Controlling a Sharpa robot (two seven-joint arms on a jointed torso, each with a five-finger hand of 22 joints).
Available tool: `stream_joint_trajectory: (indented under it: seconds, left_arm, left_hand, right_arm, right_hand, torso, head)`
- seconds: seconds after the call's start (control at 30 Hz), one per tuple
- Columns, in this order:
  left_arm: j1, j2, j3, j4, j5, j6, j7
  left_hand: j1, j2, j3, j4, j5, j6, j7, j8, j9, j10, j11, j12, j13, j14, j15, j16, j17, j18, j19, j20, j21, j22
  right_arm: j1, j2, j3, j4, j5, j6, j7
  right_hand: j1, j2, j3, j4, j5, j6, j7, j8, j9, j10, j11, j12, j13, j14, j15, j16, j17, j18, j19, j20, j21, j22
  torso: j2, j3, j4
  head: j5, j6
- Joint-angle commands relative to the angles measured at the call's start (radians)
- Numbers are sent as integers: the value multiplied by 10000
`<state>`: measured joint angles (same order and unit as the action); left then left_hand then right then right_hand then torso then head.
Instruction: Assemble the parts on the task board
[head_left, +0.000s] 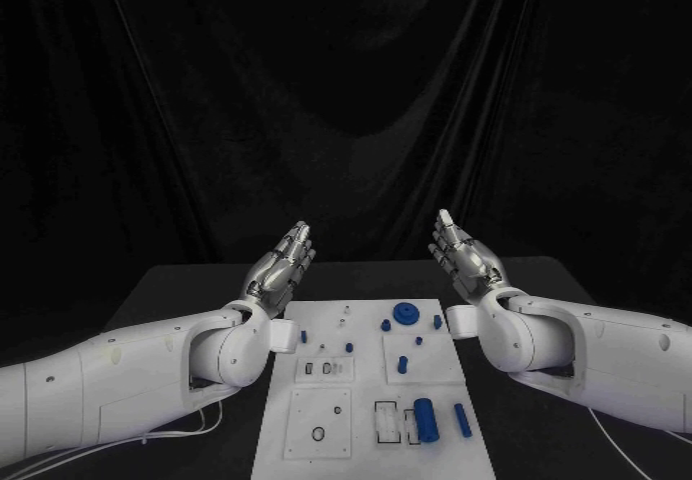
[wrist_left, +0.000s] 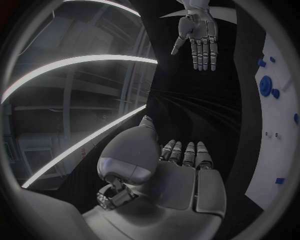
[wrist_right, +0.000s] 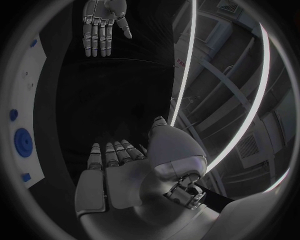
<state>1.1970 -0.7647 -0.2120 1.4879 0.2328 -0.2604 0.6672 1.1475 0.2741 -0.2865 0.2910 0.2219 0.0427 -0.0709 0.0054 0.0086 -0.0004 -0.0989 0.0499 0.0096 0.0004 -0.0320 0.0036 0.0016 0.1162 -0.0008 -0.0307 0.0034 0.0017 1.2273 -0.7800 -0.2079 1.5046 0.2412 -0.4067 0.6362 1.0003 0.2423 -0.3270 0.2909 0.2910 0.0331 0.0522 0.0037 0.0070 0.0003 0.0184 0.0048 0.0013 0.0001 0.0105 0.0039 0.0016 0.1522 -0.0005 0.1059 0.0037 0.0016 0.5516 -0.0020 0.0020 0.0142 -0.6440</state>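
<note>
Black cloth hangs behind the black table (head_left: 188, 285), and from the head view we see the white task board (head_left: 361, 400) lying in the middle of it, its long side running from the near edge toward the far edge. Small blue parts rest on it: a round blue disc (head_left: 408, 314) near the far end and a fat blue cylinder (head_left: 426, 418) lying flat near the near end, its length running along the board. Our left hand (head_left: 281, 265) and right hand (head_left: 464, 258) float past the far end of the board, one on each side, fingers straight and holding nothing. The parts lie back toward us, between the two arms. We think the right hand is a little closer to the disc.

From the left wrist, we see our left hand (wrist_left: 181, 175) flat and bare, with the right hand (wrist_left: 199, 37) across from it and the board (wrist_left: 275, 125) off to one side.

From the right wrist, our right hand (wrist_right: 119, 170) is flat too, facing the left hand (wrist_right: 103, 25), with the disc (wrist_right: 23, 142) on the board (wrist_right: 28, 90) beside them.
</note>
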Motion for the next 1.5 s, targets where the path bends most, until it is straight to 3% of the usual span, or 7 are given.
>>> stream_joint_trajectory:
  seconds: [0.03, 0.27, 0.53, 0.7, 0.9, 1.1, 1.5]
  left_arm:
    - [28, 37, 7, -22, -26, 885, 1722]
    - [27, 7, 7, -261, -144, 1803, 1857]
    - [28, -459, 7, -221, -2152, 1765, 2448]
    - [32, -1036, 7, 107, -3666, 1501, 2815]
    - [47, -1629, 8, 605, -4213, 1547, 2850]
    - [84, -2064, 7, 932, -4558, 1653, 2793]
    - [96, -2455, 4, 971, -4682, 1799, 2757]
  left_hand:
    - [128, 1, -22, 3, 24, -17, 85, 29, -1, -6, 138, 37, 10, -4, -707, -36, -16, 171, 8, -90, -34, -17]
    - [422, 79, 73, 4, 115, -56, -6, 26, -5, 13, 1045, 154, 31, -4, 265, -36, -16, 407, 8, 1520, -34, -17]
    - [1439, -55, 133, -6, 1359, 1688, 1377, 644, 274, 877, 2014, 2522, 334, 785, 1406, 829, 252, 675, 1220, 2794, 830, 545]
    - [2801, -335, 461, -76, 3162, 4201, 1946, 1527, 553, 2330, 2112, 4310, 515, 3762, 2121, 3230, 676, 649, 4457, 3165, 2812, 1445]
    - [3847, -781, 1030, -176, 4421, 6213, 2045, 2258, 708, 3942, 2771, 5045, 561, 5721, 2536, 4334, 753, 265, 5219, 3207, 3131, 1451]
    - [4088, -905, 1292, -118, 4613, 6348, 2037, 2267, 650, 4163, 2821, 4930, 551, 5693, 2510, 4274, 644, 250, 5214, 3185, 3061, 1355]
    - [4250, -985, 1592, -89, 4768, 6336, 2075, 2209, 600, 4170, 2846, 4730, 541, 5534, 2529, 4151, 621, 240, 5115, 3195, 2937, 1241]
  right_arm:
    - [18, 24, 6, -8, -405, 1215, -144]
    - [30, -62, 6, -96, -1025, 1888, -181]
    - [336, -337, 6, -281, -3794, 1958, -599]
    - [781, -705, 6, -248, -6480, 1606, -1571]
    - [1379, -1086, 6, -75, -9916, 1639, -3036]
    - [1785, -1152, 6, -65, -13182, 2257, -3912]
    - [1918, -887, 6, 47, -18737, 2455, -4595]
  right_hand:
    - [136, 22, 46, -7, 99, 4, 169, 57, 14, -3, 204, -48, -13, -1, 232, -39, -16, 145, 5, 266, -37, -16]
    - [435, -27, 160, -30, 306, 601, 732, 312, 138, -3, 1016, -48, -13, -1, 1718, -39, -16, 250, 50, 1773, 18, 24]
    - [2101, -558, 499, -781, 1451, 2154, 1440, 1036, 367, 469, 1644, 637, 197, 1311, 2779, 788, 428, -710, 3119, 1871, 1849, 937]
    - [3827, -1021, 858, -1448, 2440, 3359, 1080, 1357, 421, 2986, 2406, 2151, 530, 6597, 2180, 2207, 1031, -217, 7486, 1742, 3366, 1353]
    - [4531, -1139, 1390, -1880, 2922, 6453, 521, 2097, 619, 6958, 2139, 3405, 795, 8821, 1664, 2288, 1119, 296, 9202, 1632, 3528, 1250]
    - [6088, -1288, 2377, -2840, 489, 7474, 162, 1927, 606, 9045, 1251, 3240, 685, 11632, 586, 2772, 1370, 298, 11519, 443, 4650, 1722]
    - [4967, -2609, 2944, -1211, -1698, 8404, -167, 1222, 613, 11101, 585, 1128, 627, 15095, -252, 3858, 1911, 294, 14612, -299, 5975, 2397]
  torso:
    - [46, -4, -6]
    - [128, -35, -55]
    - [277, -50, -26]
    - [337, -62, 9]
    - [500, -91, 85]
    - [886, -72, 119]
    - [1721, -180, 288]
  head:
    - [51, -94]
    - [214, -149]
    - [326, -345]
    - [348, -612]
    - [244, -954]
    - [140, -958]
    - [-186, -720]
